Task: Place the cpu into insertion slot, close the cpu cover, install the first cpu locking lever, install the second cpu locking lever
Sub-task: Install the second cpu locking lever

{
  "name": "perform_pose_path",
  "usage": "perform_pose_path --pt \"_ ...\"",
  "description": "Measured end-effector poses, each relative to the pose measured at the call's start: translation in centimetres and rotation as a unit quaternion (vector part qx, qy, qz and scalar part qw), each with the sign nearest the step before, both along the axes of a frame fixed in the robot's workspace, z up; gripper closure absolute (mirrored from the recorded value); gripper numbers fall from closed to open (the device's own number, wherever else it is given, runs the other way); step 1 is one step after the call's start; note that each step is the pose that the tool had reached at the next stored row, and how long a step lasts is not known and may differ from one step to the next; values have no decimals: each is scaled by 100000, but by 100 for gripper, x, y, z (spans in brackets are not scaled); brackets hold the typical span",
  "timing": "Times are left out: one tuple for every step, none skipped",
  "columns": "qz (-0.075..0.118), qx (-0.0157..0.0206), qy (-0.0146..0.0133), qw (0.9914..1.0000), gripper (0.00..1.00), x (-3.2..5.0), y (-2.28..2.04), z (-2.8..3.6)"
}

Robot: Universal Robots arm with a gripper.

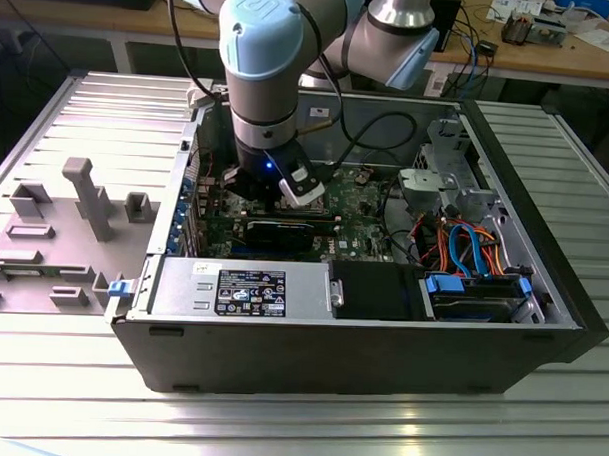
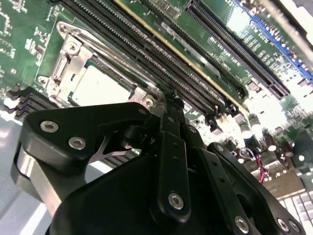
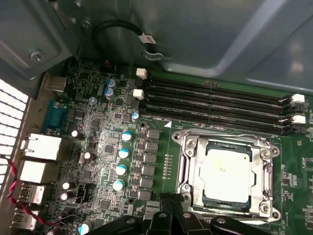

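The cpu lies flat in the insertion slot, its pale metal top facing up; it is also seen in the second wrist view. The silvery cpu cover lies down around the chip as a frame. My gripper is shut, its black fingertips pressed together at the socket's edge, beside one corner of the cover. In the second wrist view the gripper tapers to a narrow tip just short of the chip. In the exterior view the gripper hangs low inside the open computer case.
Long black memory slots run just beyond the socket. Capacitors and rear ports stand on its other side. The case holds a power supply and a blue drive cage. A grey fixture stands at the exterior view's left.
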State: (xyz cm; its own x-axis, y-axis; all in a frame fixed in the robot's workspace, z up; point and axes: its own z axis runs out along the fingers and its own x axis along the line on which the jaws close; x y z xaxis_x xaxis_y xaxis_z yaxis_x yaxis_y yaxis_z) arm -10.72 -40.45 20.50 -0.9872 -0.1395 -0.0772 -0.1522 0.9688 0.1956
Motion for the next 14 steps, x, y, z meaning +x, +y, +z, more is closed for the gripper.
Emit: perform_pose_path --pt "2 -41 0 100000 89 0 0 16" --pt "6 -195 2 100000 89 1 2 35" --pt "1 -440 -4 99999 89 1 7 42" --pt "-3 -1061 1 99994 89 2 21 46" --pt "-2 -1892 2 99982 89 3 40 47" --pt "-3 -2725 5 99963 89 4 60 47" --pt "2 -3976 7 99921 89 6 91 47" --pt "2 -5027 11 99874 89 9 120 47" --pt "-1 -6019 38 99819 89 13 149 47" --pt "4 -6864 86 99764 89 22 183 47" --pt "5 -7206 140 99740 89 28 204 48" --pt "8 -7423 184 99724 89 35 226 47" --pt "18 -7705 271 99702 89 48 260 47" --pt "17 -7804 337 99694 89 57 281 47"
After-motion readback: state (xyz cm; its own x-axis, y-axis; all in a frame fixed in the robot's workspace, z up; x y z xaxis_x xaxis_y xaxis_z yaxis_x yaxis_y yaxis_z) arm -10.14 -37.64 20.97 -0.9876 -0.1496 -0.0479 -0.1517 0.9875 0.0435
